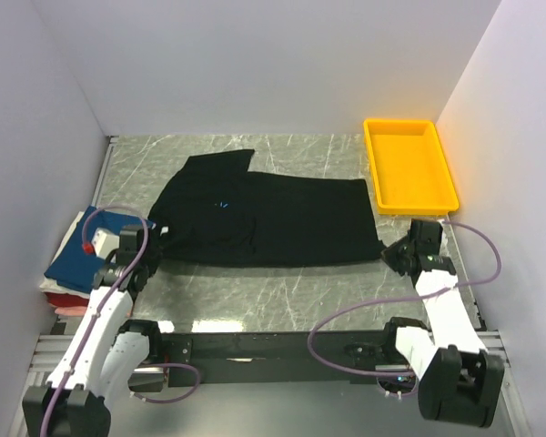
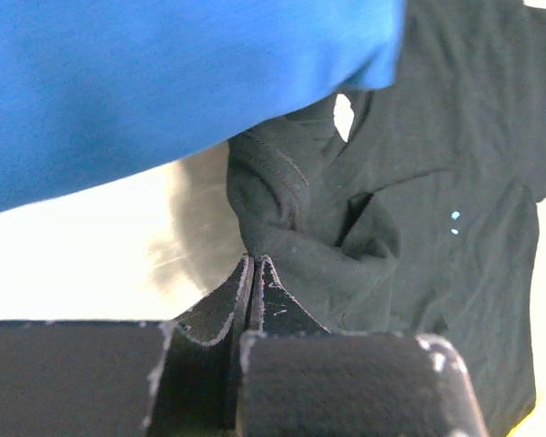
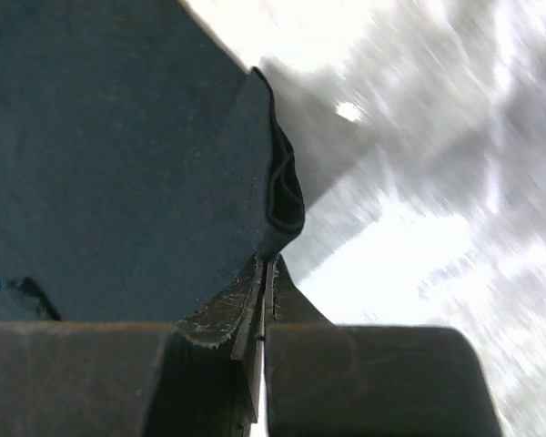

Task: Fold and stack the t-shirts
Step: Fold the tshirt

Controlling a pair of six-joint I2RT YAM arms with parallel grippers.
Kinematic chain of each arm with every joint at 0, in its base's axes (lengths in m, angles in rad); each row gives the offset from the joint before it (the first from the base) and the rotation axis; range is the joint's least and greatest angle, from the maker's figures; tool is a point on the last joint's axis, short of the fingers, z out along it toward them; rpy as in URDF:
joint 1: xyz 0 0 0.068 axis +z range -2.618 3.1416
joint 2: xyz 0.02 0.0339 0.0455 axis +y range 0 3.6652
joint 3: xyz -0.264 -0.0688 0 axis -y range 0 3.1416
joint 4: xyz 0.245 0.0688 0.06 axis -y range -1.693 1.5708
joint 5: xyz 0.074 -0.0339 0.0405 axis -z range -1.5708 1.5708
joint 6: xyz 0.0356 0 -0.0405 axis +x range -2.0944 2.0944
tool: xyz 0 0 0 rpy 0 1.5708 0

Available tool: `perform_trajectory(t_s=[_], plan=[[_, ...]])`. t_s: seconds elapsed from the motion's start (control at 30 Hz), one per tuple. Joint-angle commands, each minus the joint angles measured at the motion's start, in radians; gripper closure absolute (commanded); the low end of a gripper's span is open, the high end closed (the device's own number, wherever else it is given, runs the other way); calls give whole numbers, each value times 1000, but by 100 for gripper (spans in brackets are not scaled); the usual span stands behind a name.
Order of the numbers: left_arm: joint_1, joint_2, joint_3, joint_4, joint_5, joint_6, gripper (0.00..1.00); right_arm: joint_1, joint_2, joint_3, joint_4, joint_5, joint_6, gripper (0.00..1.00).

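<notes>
T-shirt (image 1: 273, 218) lies pinched between both end effectors (image 1: 155, 237) (image 1: 389, 253).

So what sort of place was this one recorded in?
Probably a lab test cell, not a home: plain white walls box in a marble-patterned table, a left arm and right arm are bolted at its near edge, and a black t-shirt and yellow tray are laid out.
</notes>
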Motion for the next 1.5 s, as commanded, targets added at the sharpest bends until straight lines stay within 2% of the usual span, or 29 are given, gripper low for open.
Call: perform_trajectory(t_s=[0.0,0.17,0.23,0.27,0.3,0.33,0.37,0.47,0.67,0.83,1.0,1.1,1.3,1.47], plan=[[2,-67,-27,-131,-37,-57,99,-22,-93,-45,-119,93,20,100],[-62,-134,-78,-200,-27,-184,99,-27,-177,-77,-176,38,54,100],[-64,-134,-87,-216,-14,-204,99,-27,-180,-70,-189,61,56,81],[-70,-134,-89,-220,-11,-210,95,-27,-172,-63,-197,61,54,70],[-72,-137,-87,-222,-10,-213,89,-27,-152,-57,-200,61,53,62],[-73,-143,-83,-225,-10,-212,81,-27,-140,-47,-199,58,43,50],[-73,-149,-76,-223,-10,-206,58,-29,-125,-40,-197,55,37,46],[-72,-172,-32,-233,-20,-175,28,-27,-69,-8,-185,61,2,38],[-73,-110,104,-147,-13,-16,25,-23,-16,53,-68,-51,-101,37],[-101,111,239,-38,24,121,26,46,61,142,-7,-34,-151,38],[-196,393,389,69,18,196,28,134,211,226,21,18,-196,42],[-239,546,477,89,18,230,28,146,280,253,27,44,-211,44],[-256,740,555,186,88,297,28,151,342,222,129,-74,-181,47],[-254,861,643,220,87,311,27,191,418,269,180,-65,-167,47]])
